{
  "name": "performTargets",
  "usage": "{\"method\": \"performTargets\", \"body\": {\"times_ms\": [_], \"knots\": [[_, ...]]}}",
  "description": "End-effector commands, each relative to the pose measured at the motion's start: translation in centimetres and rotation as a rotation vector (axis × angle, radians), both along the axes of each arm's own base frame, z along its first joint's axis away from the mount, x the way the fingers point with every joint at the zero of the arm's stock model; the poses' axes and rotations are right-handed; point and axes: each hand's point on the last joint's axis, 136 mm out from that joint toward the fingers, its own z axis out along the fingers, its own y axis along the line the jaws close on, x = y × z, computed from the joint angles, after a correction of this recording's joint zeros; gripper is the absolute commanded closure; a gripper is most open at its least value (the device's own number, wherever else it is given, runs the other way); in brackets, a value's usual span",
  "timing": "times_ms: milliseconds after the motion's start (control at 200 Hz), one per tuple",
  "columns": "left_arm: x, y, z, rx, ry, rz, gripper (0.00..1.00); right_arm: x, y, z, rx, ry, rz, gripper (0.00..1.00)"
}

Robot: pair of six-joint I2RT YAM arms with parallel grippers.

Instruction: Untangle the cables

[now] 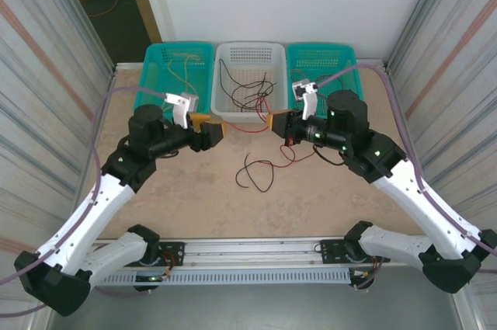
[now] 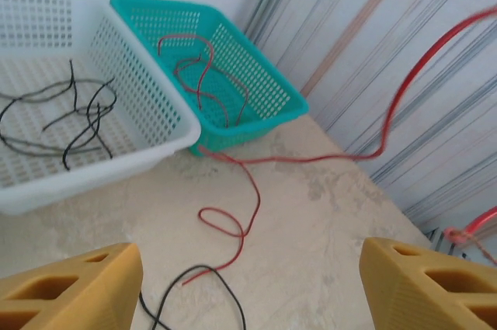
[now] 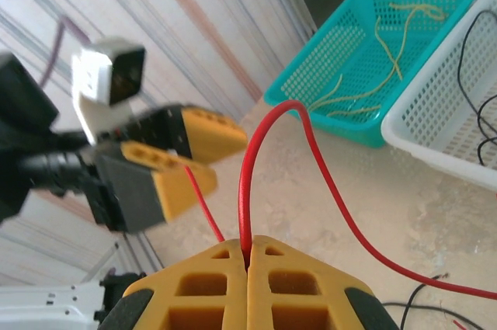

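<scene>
Your right claw (image 3: 248,256) clenches the red cable (image 3: 245,190), rising to 12 then arcing toward 4 o'clock; left claw (image 2: 250,268) released

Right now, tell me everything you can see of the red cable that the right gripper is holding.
The red cable is thin, smooth and glossy, plastic-coated by its look. The right gripper is shut on it. From there it arches upward, then slopes down to the beige table near a teal basket.

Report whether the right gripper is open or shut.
Shut: the right gripper has its yellow fingers meeting, with a red cable pinched between them.
</scene>
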Motion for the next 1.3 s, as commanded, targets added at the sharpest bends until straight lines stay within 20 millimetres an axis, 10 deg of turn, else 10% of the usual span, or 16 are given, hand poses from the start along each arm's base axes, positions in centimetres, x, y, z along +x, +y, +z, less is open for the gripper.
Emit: {"method": "performTargets", "body": {"times_ms": [0, 306, 767, 992, 1293], "knots": [[-1.8, -1.5, 2.6, -0.039, -0.069, -0.160, 0.26, -1.6, 1.4, -0.4, -0.067, -0.020, 0.106, 1.00], [-1.0, -2.4, 3.0, -0.064, -0.058, -0.192, 0.25, -0.3, 1.0, -0.2, -0.136, -0.073, 0.017, 1.00], [0.9, -3.5, -9.6, 0.032, 0.326, -0.003, 0.29, 3.2, -3.5, 6.7, -0.147, -0.251, -0.227, 1.00], [0.2, -4.1, -12.0, 0.099, 0.387, 0.010, 0.31, 8.0, -8.7, 8.4, -0.119, -0.200, -0.400, 1.00], [-0.1, -4.2, -12.1, 0.112, 0.387, 0.019, 0.31, 17.4, -15.9, 4.6, -0.149, 0.016, -0.644, 1.00]]}}
